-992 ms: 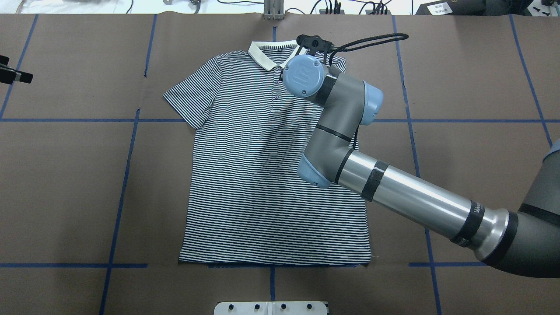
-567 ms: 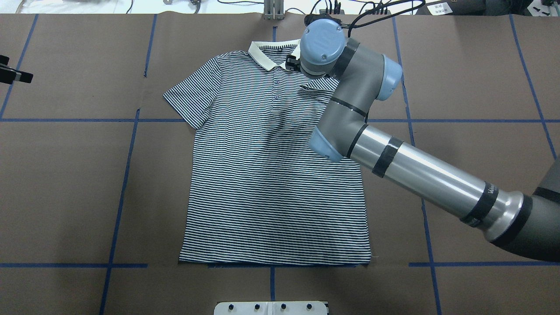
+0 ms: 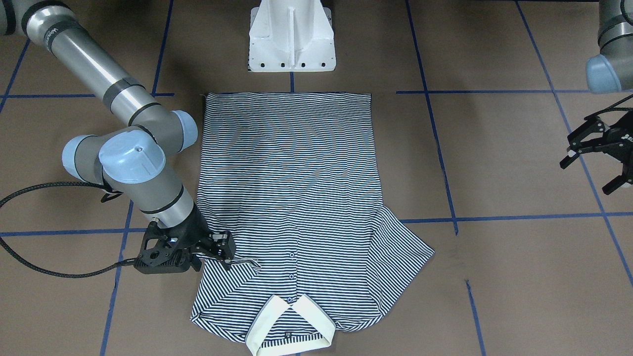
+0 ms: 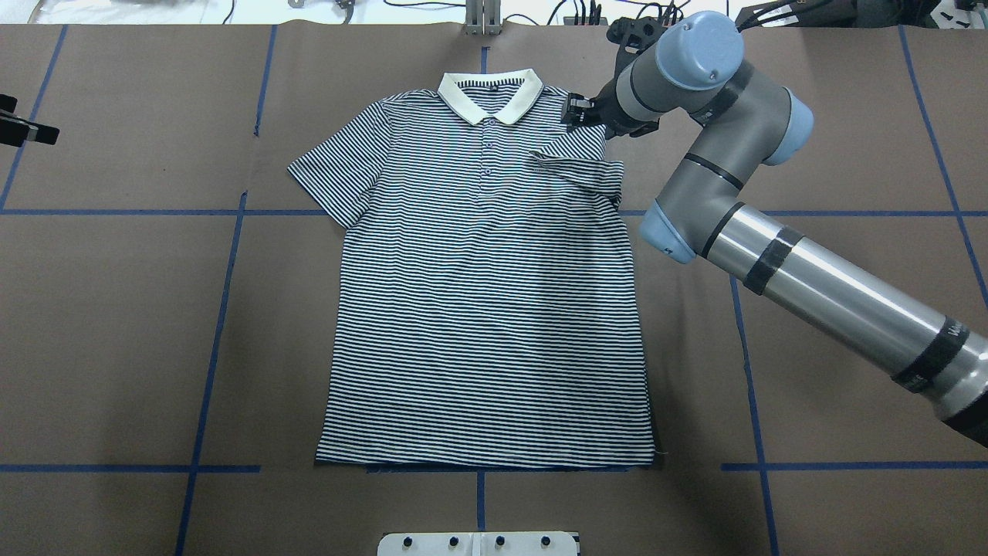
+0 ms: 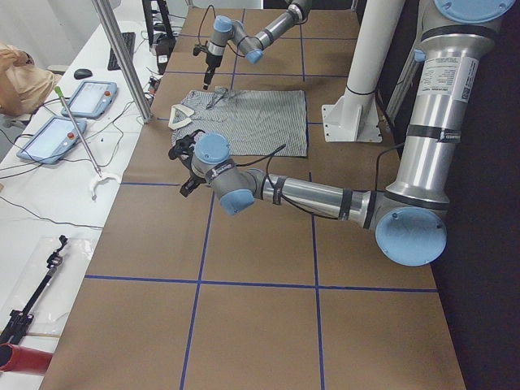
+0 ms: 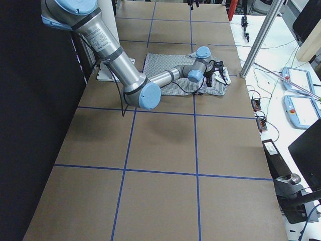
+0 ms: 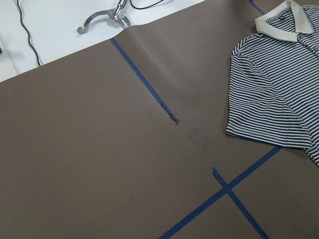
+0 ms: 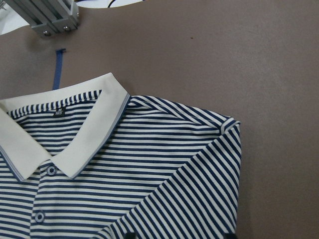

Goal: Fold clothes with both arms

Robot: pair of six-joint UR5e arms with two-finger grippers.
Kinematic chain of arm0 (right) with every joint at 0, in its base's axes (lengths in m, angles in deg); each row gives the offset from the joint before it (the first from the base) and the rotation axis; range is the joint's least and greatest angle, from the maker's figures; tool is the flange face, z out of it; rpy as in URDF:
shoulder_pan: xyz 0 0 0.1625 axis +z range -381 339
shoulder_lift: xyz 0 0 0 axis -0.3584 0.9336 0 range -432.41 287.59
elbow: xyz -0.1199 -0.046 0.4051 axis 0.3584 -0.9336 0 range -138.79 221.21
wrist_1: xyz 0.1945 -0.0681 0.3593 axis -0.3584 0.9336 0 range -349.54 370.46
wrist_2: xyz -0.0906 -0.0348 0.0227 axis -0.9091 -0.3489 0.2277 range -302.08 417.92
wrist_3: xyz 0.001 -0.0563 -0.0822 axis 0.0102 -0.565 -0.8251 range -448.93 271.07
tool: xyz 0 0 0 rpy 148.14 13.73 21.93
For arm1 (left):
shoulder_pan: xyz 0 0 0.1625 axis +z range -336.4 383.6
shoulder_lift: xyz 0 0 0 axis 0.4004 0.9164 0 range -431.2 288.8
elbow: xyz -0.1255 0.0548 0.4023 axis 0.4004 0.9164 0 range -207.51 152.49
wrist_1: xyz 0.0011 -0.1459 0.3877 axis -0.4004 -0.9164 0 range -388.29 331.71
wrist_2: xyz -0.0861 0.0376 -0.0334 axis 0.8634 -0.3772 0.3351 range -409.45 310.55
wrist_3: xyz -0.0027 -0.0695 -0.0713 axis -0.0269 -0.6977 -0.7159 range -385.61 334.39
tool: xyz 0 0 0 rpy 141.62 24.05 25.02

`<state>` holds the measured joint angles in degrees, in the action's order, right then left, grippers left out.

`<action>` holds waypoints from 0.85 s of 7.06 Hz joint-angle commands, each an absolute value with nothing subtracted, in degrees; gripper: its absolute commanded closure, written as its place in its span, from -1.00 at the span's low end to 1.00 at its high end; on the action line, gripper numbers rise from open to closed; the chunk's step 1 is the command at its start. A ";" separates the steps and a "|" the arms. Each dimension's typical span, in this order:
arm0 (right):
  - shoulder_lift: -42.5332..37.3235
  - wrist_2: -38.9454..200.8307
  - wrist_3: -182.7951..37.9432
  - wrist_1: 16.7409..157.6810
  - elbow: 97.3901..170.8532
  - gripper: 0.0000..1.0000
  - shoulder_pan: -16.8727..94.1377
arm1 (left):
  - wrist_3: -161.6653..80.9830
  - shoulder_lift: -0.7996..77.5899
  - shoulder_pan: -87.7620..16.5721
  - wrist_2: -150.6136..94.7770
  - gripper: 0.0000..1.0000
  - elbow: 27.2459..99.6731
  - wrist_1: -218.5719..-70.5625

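The polo shirt (image 4: pixel 478 309) lies flat on the table (image 4: pixel 116 324), hem nearest the robot. Farther out, one sleeve (image 4: pixel 575 166) now sits folded over the chest. The right gripper (image 4: pixel 577 117) has backed off to the shoulder, fingers apart and empty. The left gripper (image 3: pixel 588 170) hangs open, well aside. That sleeve fold looks done.

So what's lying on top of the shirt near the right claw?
Its own sleeve, folded inward over the chest of the shirt. The open right claw is near the shoulder. The chest fabric beneath that fold is hidden.
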<state>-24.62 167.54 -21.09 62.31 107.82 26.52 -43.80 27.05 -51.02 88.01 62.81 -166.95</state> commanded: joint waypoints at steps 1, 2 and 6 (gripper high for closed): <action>-20.84 168.22 -21.25 61.88 109.85 -0.25 26.64 | -43.80 27.06 -51.02 88.01 -0.98 62.84 -167.07; -19.52 168.14 -21.60 61.88 109.94 -0.19 26.55 | -43.80 27.06 -50.93 88.01 -0.98 62.93 -167.07; -19.85 167.70 -17.58 62.23 109.86 1.00 25.67 | -43.72 27.06 -51.02 88.01 -0.98 62.84 -167.15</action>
<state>-19.78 167.73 -19.53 62.17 109.87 25.91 -43.72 27.06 -51.01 88.01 62.85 -167.09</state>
